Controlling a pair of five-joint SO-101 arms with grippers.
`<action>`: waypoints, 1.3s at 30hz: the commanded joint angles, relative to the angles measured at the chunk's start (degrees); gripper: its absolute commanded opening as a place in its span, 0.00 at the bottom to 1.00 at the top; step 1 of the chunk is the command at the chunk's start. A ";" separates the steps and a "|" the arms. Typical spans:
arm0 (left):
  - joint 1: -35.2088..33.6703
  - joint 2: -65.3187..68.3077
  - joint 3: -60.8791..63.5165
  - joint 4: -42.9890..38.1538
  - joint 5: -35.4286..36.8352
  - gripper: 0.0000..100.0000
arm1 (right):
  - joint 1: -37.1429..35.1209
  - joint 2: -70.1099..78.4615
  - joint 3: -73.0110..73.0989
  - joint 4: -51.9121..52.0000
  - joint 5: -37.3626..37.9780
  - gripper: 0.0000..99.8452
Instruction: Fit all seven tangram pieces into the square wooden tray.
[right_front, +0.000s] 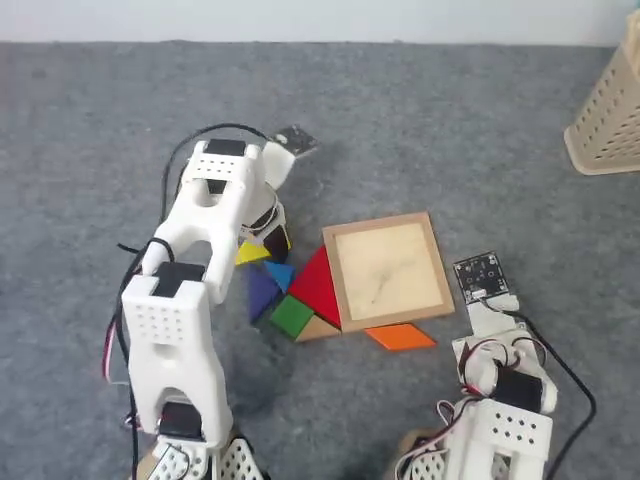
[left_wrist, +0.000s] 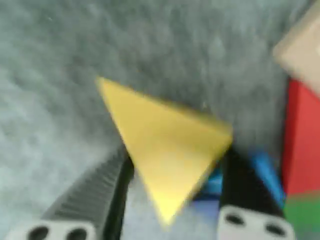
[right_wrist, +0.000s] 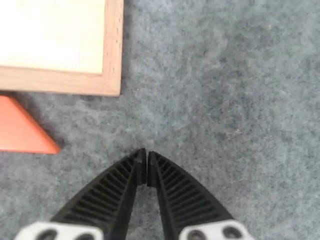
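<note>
The square wooden tray (right_front: 385, 268) lies empty on the grey carpet. Beside its left edge are a red triangle (right_front: 315, 283), a small blue triangle (right_front: 279, 273), a purple piece (right_front: 262, 292), a green square (right_front: 292, 315) and a tan triangle (right_front: 318, 329). An orange parallelogram (right_front: 400, 336) lies below the tray. My left gripper (left_wrist: 175, 165) is part open around the yellow triangle (left_wrist: 165, 140), left of the pile; that yellow triangle (right_front: 252, 252) pokes out under the arm. My right gripper (right_wrist: 147, 165) is shut and empty over bare carpet, near a tray corner (right_wrist: 112, 85) and the orange piece (right_wrist: 22, 130).
A cream perforated basket (right_front: 610, 110) stands at the far right. The right arm's base (right_front: 495, 410) sits below the tray's right corner. Open carpet stretches above and to the right of the tray.
</note>
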 joint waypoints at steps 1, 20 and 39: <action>0.79 -0.26 0.31 1.76 -0.62 0.26 | 0.48 -0.84 -0.53 0.57 1.23 0.01; 2.02 -8.88 0.13 6.07 1.93 0.12 | 0.40 -0.84 -0.53 0.57 1.23 0.01; 21.63 -25.05 0.04 12.40 6.24 0.01 | 0.40 -0.84 -0.44 0.57 1.23 0.01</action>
